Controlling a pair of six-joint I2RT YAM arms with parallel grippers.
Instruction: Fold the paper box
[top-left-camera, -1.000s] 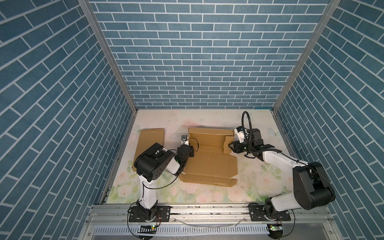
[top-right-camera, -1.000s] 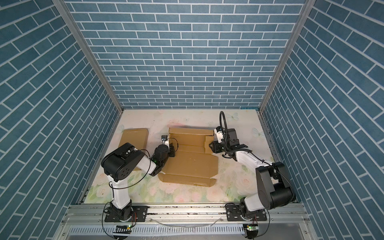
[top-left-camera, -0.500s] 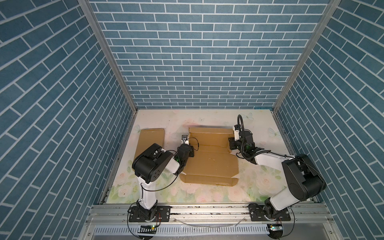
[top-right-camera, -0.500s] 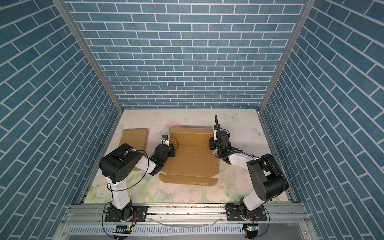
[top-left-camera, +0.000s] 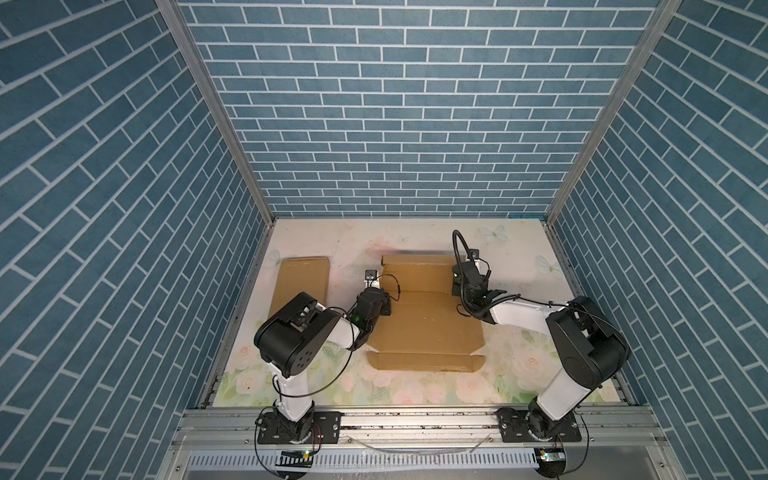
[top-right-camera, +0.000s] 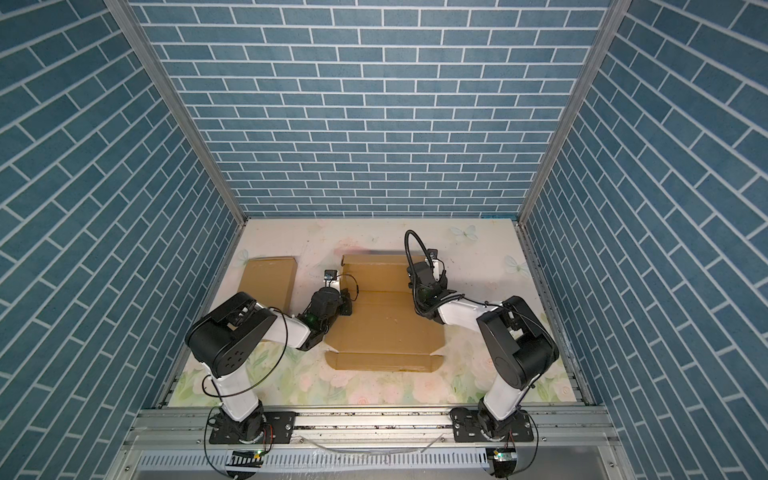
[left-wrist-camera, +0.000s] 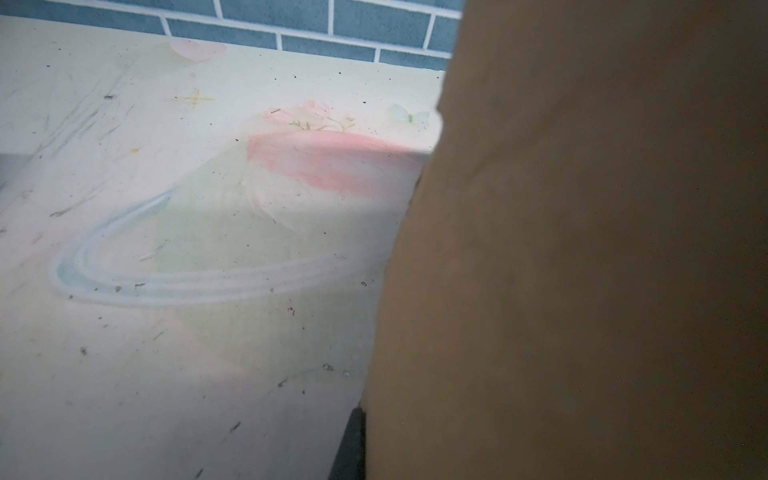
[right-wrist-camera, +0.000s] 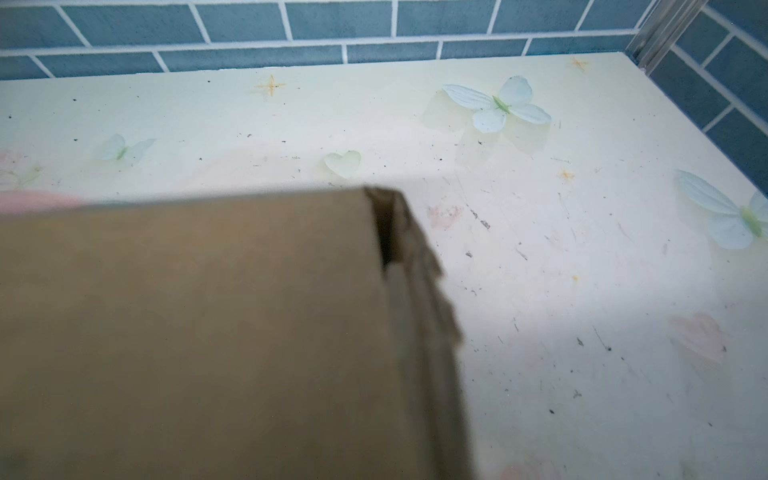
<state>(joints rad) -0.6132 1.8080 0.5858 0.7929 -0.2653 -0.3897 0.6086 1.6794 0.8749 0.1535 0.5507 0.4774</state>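
Observation:
The paper box is a brown cardboard blank lying open on the table in both top views, its far panel tilted up. My left gripper sits at the box's left edge and is shut on the cardboard there. In the left wrist view the cardboard fills one side, with a dark finger against its edge. My right gripper is at the far panel's right edge, shut on it. In the right wrist view the panel hides the jaws.
A second flat cardboard sheet lies at the far left near the wall. Blue brick walls close in three sides. The floral table shows bare to the right of the box and behind it.
My right gripper has turned at the box's right edge and closed from half open. The far panel has shifted a little. The left arm has hardly moved.

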